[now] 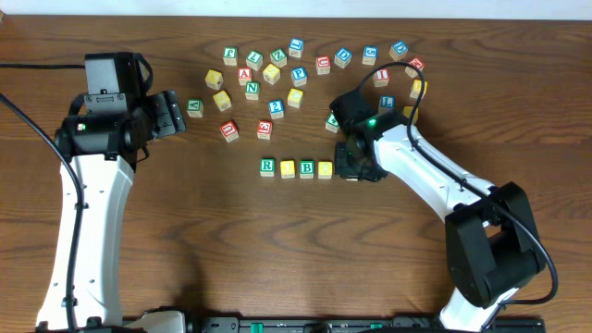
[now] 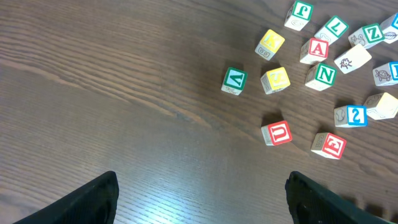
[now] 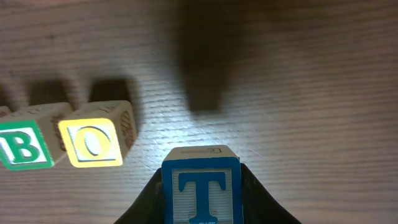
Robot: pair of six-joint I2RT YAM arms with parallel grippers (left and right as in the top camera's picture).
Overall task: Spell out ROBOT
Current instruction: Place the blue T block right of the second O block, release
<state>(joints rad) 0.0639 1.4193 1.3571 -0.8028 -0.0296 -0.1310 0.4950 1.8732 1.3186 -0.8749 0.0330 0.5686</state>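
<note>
Clearly legible at the centre of the overhead frame is a short row on the table (image 1: 277,259): a green R block (image 1: 266,166), a yellow block (image 1: 287,168) whose letter is too small to read, a green B block (image 1: 306,168) and the O block (image 1: 325,169), all close side by side. The right wrist view confirms the B and the yellow O at its left edge, and shows what the arm hides from above: the blue T block (image 3: 201,190), bottom centre, clamped between the right fingers (image 3: 144,202) just right of the O. I cannot tell whether it rests on the wood. Bare wood fills that frame's right half. The loose blocks (image 1: 271,74) scatter across the upper middle overhead, well apart from the row. At the left wrist view's right side, a red A block (image 2: 316,48), green N block (image 2: 323,74) and red U block (image 2: 277,132) can be read. The left fingers (image 2: 87,202) stand wide apart over bare table, holding nothing.
</note>
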